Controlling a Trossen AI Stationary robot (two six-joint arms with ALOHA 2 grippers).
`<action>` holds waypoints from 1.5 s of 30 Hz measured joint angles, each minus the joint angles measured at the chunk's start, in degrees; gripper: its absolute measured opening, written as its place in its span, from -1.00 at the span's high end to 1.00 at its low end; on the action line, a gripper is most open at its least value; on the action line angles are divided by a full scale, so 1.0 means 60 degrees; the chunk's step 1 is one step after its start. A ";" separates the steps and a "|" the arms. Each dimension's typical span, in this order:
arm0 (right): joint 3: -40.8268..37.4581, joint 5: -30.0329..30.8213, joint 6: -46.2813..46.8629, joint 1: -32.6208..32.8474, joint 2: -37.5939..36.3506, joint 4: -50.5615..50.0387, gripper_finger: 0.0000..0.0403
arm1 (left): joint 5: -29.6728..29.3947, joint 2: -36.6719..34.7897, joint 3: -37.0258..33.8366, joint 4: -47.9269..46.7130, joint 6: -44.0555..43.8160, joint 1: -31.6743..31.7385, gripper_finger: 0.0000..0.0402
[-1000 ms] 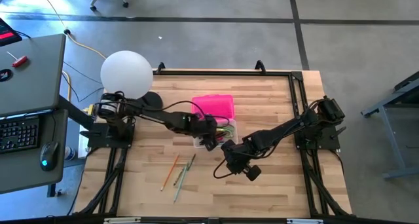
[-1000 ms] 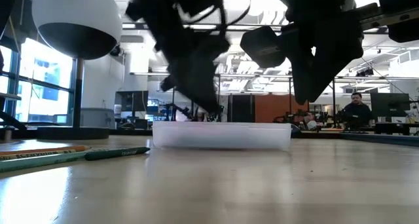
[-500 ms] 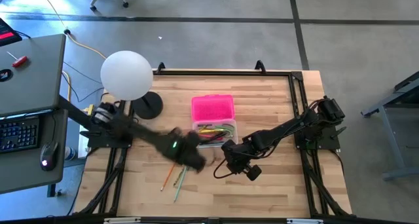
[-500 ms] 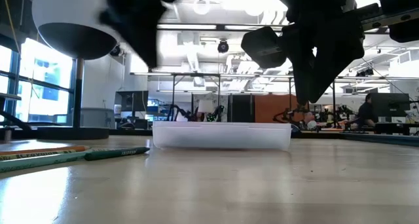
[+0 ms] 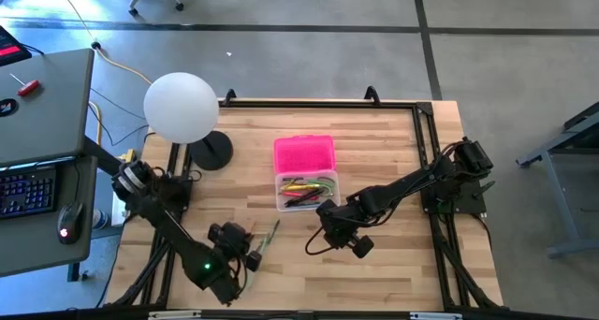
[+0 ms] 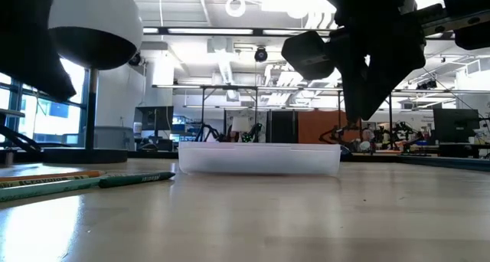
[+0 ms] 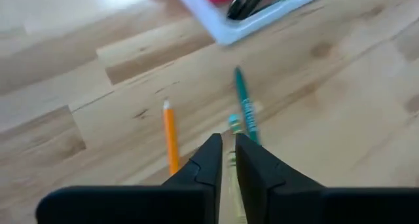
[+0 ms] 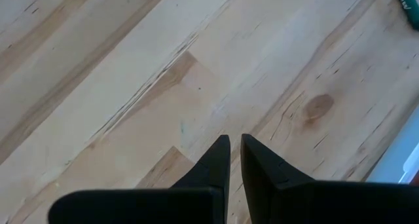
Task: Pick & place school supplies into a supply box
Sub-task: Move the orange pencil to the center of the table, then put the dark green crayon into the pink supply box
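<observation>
Down on the wood near the table's front left lie the loose pencils [image 5: 259,246], an orange pencil [image 7: 170,134] beside a green pencil [image 7: 245,106], well apart from the supply box [image 5: 306,190], which already holds several pens; its pink lid [image 5: 304,153] touches its far edge. Over them hangs the left gripper [image 5: 245,254], jaws nearly together and empty. My guess: it should spread them, straddle one pencil crosswise, then pinch mid-shaft. Beside the box waits the right gripper [image 5: 358,246], jaws shut, holding nothing.

Two matte black jointed arms, black cable looping beside the right gripper [image 5: 358,247], small green light glowing on the left arm, tapered dark wedge-shaped fingers [image 7: 208,160]
</observation>
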 joint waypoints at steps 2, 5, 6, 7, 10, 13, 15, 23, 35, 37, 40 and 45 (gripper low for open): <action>0.0000 0.0000 -0.0002 0.0000 0.0004 0.0021 0.92 | 0.0020 0.0000 -0.0491 0.0512 -0.0002 0.0009 0.68; 0.0000 0.0000 -0.0004 -0.0002 0.0004 0.0054 0.92 | 0.0157 0.0000 -0.1240 0.1251 0.0005 0.0099 0.74; 0.0000 0.0000 -0.0004 -0.0004 0.0004 0.0050 0.92 | 0.0160 0.0000 -0.1486 0.1516 -0.0005 0.0151 0.76; 0.0000 0.0000 -0.0004 0.0000 0.0004 0.0050 0.92 | 0.0184 0.0000 -0.1735 0.1823 -0.0007 0.0162 0.77; 0.0000 0.0000 -0.0004 -0.0002 0.0004 0.0054 0.92 | 0.0262 0.0004 -0.2385 0.2698 -0.0007 0.0279 0.82; 0.0000 0.0000 -0.0012 -0.0004 0.0004 0.0146 0.92 | 0.0221 0.0003 -0.2835 0.3472 -0.0009 0.0335 0.85; 0.0000 0.0000 -0.0161 -0.0007 0.0004 0.0428 0.92 | 0.0149 0.0000 -0.2950 0.3664 -0.0007 0.0355 0.84; -0.0004 -0.0011 -0.1000 -0.0010 0.0061 0.3553 0.92 | 0.0081 -0.0003 -0.2986 0.3703 0.0434 0.0425 0.72; -0.0015 0.0144 -0.2085 -0.0025 0.1846 0.6382 0.78 | 0.0187 0.0010 -0.2751 0.4033 0.2377 0.1368 0.69; -0.0015 0.0492 -0.2154 -0.0026 0.1891 0.6793 0.69 | 0.0285 0.0015 -0.2588 0.3995 0.2838 0.1442 0.69; -0.0015 0.0510 -0.2189 -0.0110 0.1887 0.7659 0.56 | 0.0525 0.0015 -0.2306 0.3822 0.3431 0.1497 0.69; 0.0018 -0.0575 -0.1996 -0.0516 0.2046 0.8749 0.40 | 0.0373 0.0017 -0.1510 0.2958 0.3524 0.1524 0.69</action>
